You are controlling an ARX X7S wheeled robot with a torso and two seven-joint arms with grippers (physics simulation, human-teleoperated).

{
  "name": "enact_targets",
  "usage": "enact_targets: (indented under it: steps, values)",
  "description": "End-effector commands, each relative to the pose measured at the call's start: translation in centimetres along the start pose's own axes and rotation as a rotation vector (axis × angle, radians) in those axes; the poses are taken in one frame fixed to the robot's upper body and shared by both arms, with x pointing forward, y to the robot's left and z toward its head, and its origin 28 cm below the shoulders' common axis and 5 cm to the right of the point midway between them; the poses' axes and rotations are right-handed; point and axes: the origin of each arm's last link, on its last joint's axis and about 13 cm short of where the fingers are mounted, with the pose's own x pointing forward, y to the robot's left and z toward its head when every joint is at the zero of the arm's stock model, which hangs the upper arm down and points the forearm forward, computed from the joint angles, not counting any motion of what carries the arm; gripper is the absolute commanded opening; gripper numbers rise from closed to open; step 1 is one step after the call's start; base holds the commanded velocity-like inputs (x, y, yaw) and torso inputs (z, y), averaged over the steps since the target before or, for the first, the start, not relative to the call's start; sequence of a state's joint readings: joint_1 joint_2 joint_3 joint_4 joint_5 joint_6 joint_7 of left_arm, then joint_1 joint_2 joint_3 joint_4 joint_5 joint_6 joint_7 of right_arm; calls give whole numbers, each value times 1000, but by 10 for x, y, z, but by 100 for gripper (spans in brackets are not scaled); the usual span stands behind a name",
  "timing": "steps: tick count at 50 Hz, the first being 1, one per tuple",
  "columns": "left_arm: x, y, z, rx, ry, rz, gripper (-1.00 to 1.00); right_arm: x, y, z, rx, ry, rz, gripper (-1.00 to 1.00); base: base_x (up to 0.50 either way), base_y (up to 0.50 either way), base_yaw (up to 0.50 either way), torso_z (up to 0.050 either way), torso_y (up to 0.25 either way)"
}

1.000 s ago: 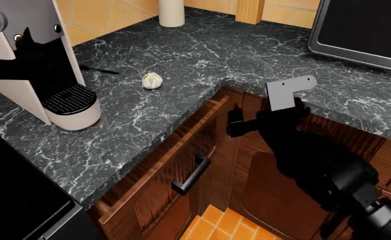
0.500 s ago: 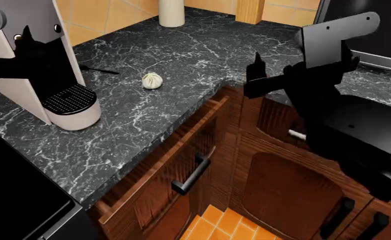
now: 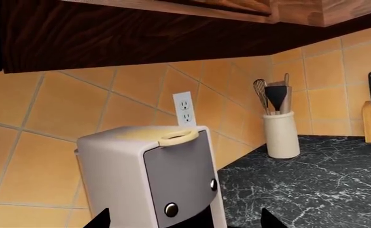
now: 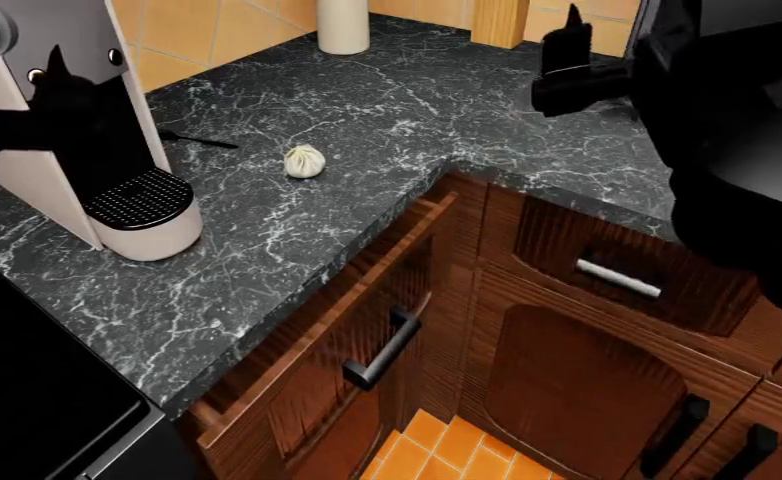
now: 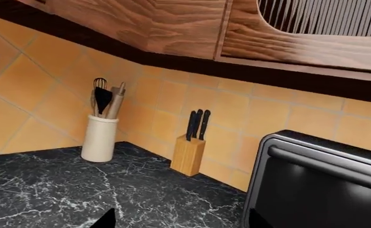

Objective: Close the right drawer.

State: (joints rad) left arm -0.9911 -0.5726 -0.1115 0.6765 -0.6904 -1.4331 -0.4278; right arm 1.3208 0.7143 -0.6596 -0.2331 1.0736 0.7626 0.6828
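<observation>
I'm holding the right tool (image 4: 571, 60) high over the counter (image 4: 405, 110), spread unclear, with the open drawer (image 4: 351, 330) lying below-left.

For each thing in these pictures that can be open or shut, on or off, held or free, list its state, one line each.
left drawer: slid partly open, handle untouched.
small drawer with silver handle: shut.
lower cabinet doors: shut.
toaster oven: door shut.
right gripper: above the counter, holding nothing visible.
left gripper: only finger tips show.
</observation>
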Motion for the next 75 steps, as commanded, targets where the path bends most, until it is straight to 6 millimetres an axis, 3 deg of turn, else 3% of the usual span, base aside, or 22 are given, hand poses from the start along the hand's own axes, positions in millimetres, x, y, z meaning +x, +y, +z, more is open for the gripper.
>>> enact_targets:
  steps: [1, 14, 22, 32, 38, 48, 59, 75]
  values:
    - [3, -1, 2, -38, -10, -15, 100, -2, -7, 23, 6, -59, -26, 100, 0, 0, 0, 0, 0]
    - [7, -5, 10, -54, -25, -28, 100, -3, -12, 32, -10, -69, -44, 100, 0, 0, 0, 0, 0]
    - [9, -15, 28, -118, -38, -76, 100, -3, -13, 33, -6, -69, -53, 100, 0, 0, 0, 0, 0]
    - [0, -39, 50, -197, -44, -246, 100, -2, -16, 33, 0, -57, -72, 100, 0, 0, 0, 0, 0]
    - [-8, -71, 43, -115, -13, -367, 100, -2, -14, 30, 4, -52, -61, 100, 0, 0, 0, 0, 0]
    - [-6, -94, 52, -159, 52, -450, 100, -2, -15, 30, 15, -52, -63, 100, 0, 0, 0, 0, 0]
    - [5, -122, 37, -174, 219, -625, 100, -3, -17, 31, 18, -51, -72, 100, 0, 0, 0, 0, 0]
    - [17, -168, 0, -217, 343, -693, 100, -3, -20, 29, 27, -35, -79, 100, 0, 0, 0, 0, 0]
